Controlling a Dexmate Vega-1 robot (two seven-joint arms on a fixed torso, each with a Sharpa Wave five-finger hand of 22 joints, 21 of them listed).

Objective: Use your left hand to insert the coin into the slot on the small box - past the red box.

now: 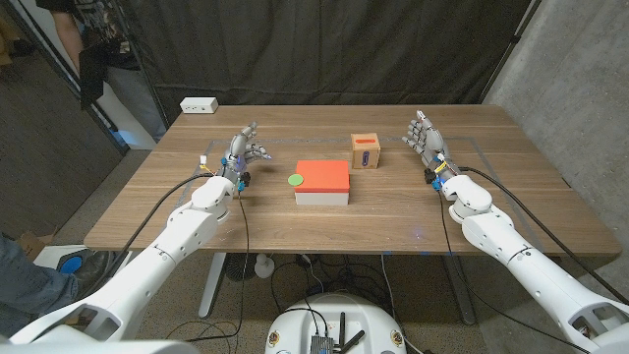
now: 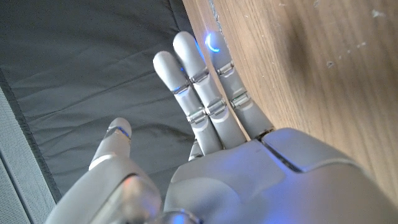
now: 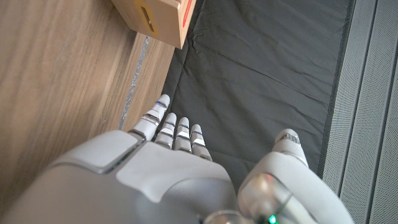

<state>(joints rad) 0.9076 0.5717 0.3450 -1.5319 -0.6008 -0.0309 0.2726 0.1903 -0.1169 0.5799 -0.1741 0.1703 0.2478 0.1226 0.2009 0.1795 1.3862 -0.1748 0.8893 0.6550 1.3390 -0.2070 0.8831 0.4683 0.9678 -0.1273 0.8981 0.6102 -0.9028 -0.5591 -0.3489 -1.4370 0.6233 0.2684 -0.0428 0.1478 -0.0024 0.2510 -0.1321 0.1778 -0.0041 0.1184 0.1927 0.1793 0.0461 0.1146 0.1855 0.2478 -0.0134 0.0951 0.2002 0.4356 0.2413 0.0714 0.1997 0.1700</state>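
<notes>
1. Wooden table (image 1: 147, 221), brown, with long boards.
2. In the middle, a flat red box (image 1: 322, 183) on a white base.
3. Touching its left edge, a small green coin (image 1: 294, 179).
4. Farther back and a bit right, a small box (image 1: 366, 151) with a red slot.
5. At the far left corner, a white block (image 1: 199, 105).

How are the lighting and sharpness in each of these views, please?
Head view: even light, sharp, with faint shadows under the red box. Left wrist view: blue glow on the left hand, and the table is blurred. Right wrist view: right hand soft, small box fairly clear.
</notes>
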